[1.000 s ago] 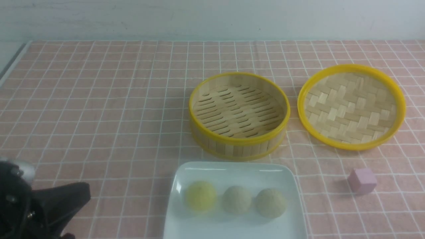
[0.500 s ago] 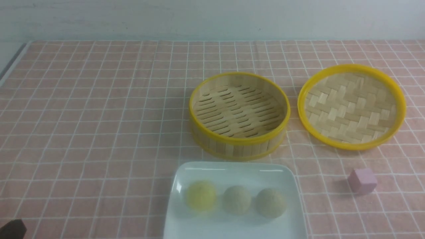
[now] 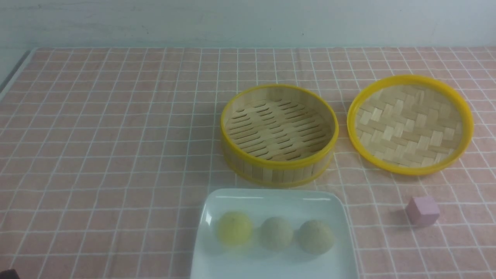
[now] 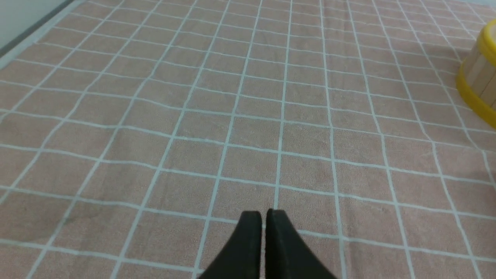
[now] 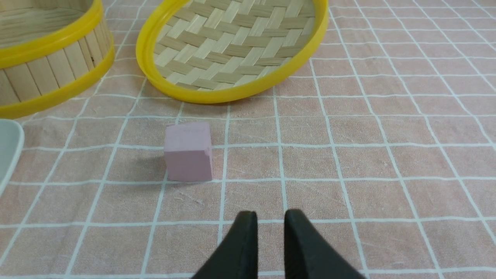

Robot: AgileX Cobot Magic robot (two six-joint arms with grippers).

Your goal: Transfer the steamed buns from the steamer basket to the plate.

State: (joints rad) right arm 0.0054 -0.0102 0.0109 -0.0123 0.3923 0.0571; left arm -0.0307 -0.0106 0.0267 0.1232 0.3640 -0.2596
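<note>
The three steamed buns lie in a row on the white plate (image 3: 271, 197) at the front: a yellow one (image 3: 234, 228) and two pale beige-green ones (image 3: 276, 232) (image 3: 316, 236). The steamer basket (image 3: 271, 172) stands just behind the plate with nothing in it. My left gripper (image 4: 263, 215) is shut and empty, low over bare cloth left of the basket (image 4: 478, 73). My right gripper (image 5: 271, 217) is empty with its fingers almost together, over the cloth near the pink cube (image 5: 188, 152). Only a sliver of the left gripper shows in the front view.
The shallow woven lid (image 3: 410, 124) lies right of the basket, also in the right wrist view (image 5: 232, 50). The pink cube (image 3: 422, 210) sits in front of the lid. A corner of the plate (image 5: 9, 151) and the basket wall (image 5: 50, 69) show in the right wrist view.
My left arm has drawn back from the front left of the table and almost out of the front view. The buns, plate, basket, lid and cube have not moved.
</note>
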